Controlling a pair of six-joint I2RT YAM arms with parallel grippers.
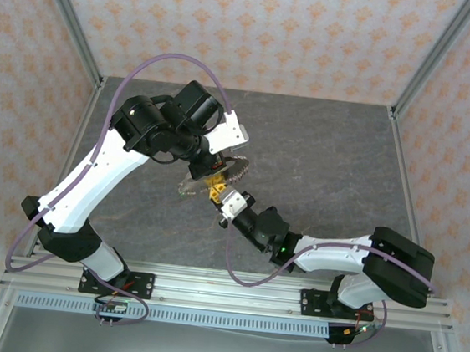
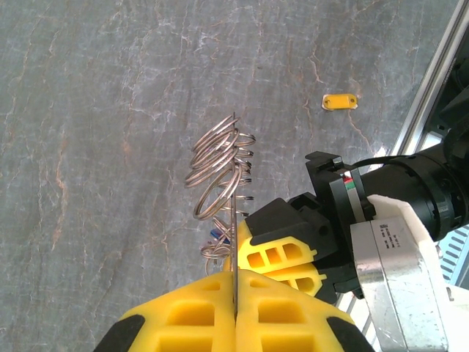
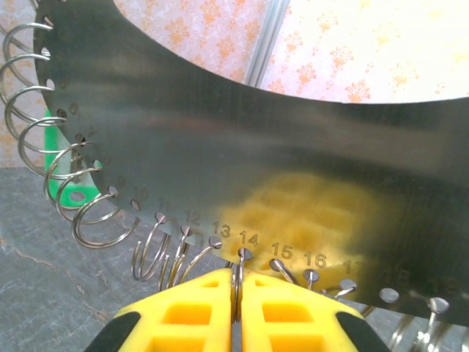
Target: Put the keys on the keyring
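Your top camera looks down from above and behind both arm bases [image 1: 119, 281], taking in the whole counter [image 1: 331, 144]. Your left wrist camera looks close along the left tool [image 2: 236, 282], down at the counter. Your right wrist camera looks along the right tool [image 3: 237, 290], toward the wall [image 3: 352, 59]. All three share the keyring [image 1: 237, 169].

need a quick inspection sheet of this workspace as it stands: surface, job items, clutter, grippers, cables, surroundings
surface: grey marbled table, no damage seen
job's things: keyring, a flat metal plate with numbered holes carrying small rings, held up between the arms; yellow key lying on the table; green key behind the rings
clutter: nothing seen
grippers: left gripper shut on the keyring's edge; right gripper shut on the small ring at hole 14
cables: purple cable looping over each arm
surroundings: aluminium frame, patterned walls
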